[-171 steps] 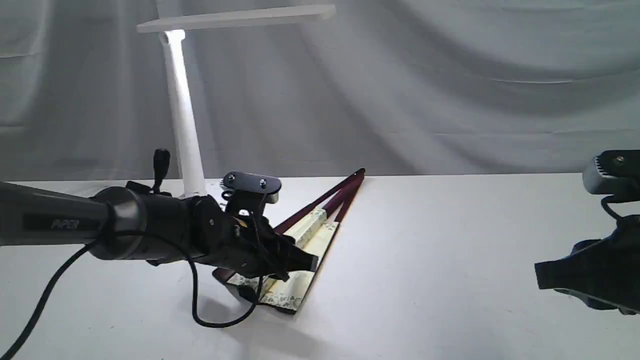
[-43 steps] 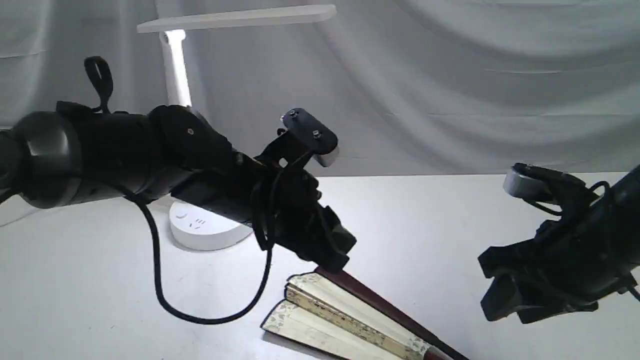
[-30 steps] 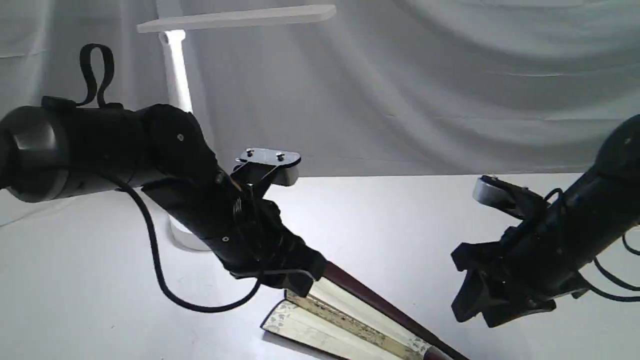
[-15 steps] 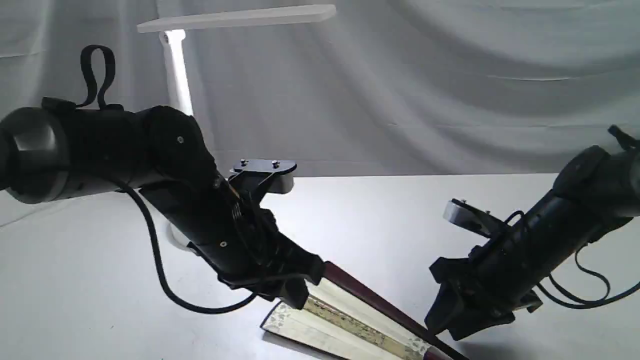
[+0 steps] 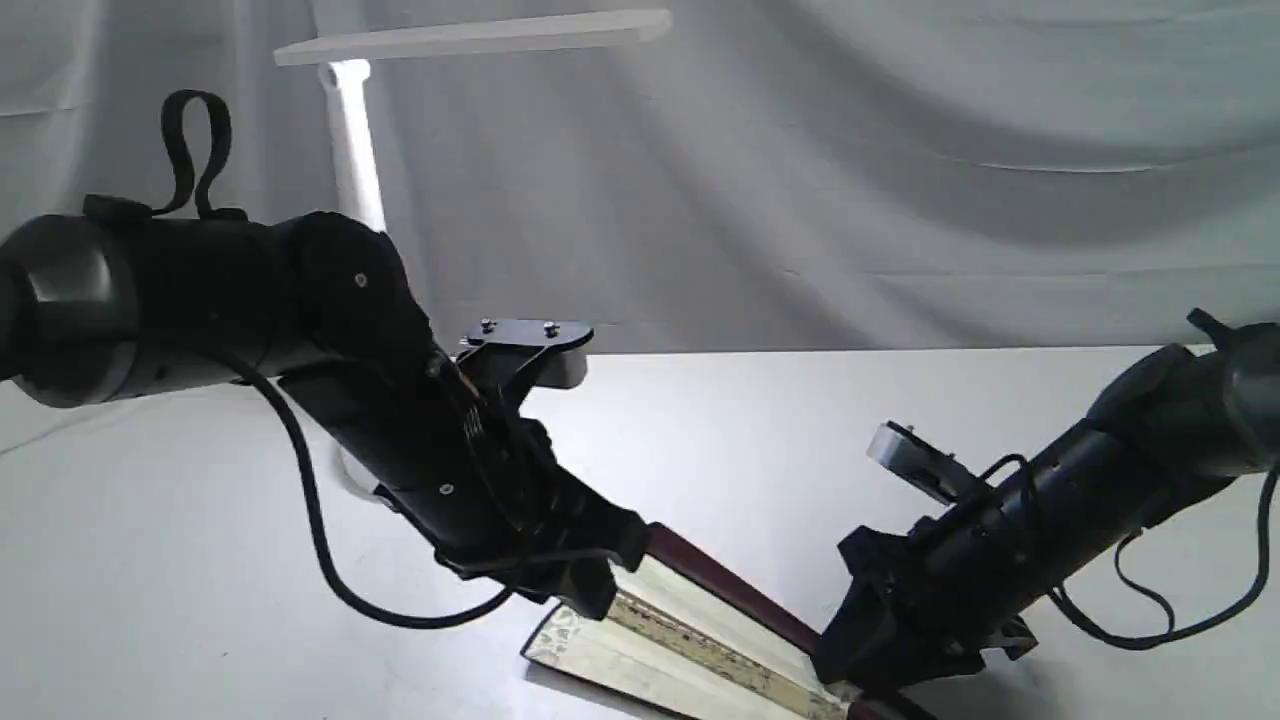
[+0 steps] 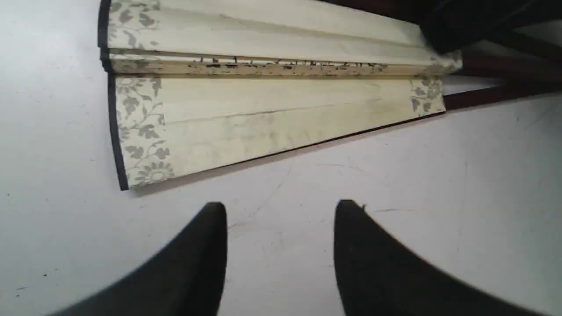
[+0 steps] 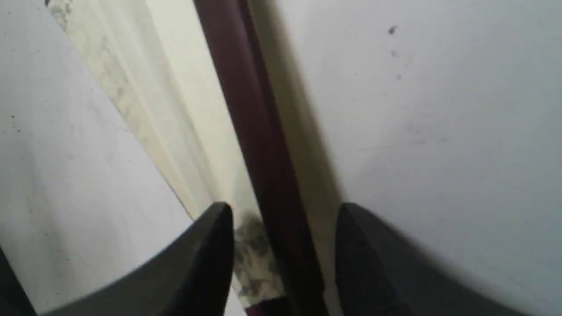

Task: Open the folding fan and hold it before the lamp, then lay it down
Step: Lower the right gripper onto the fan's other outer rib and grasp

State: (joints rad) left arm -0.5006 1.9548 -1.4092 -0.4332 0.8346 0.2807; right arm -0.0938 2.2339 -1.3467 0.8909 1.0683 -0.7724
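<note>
The left hand (image 6: 282,204) is partly open over bare, smooth white desk (image 6: 483,175) and grips nothing. Just beyond its fingertips lies the fan (image 6: 281,109), partly spread: cream pleated paper with a grey leafy border, a thin dark edge and maroon wooden ribs. The right hand (image 7: 284,206) is parted, one finger on each side of the fan's long maroon outer rib, not clamping it. The white plastic lamp (image 5: 350,150), with a slim stem and flat bar head, stands well behind the left hand.

Dim soft grey light; exterior hazy; right wrist view blurred; soft shadow under folding fan (image 5: 690,645).
</note>
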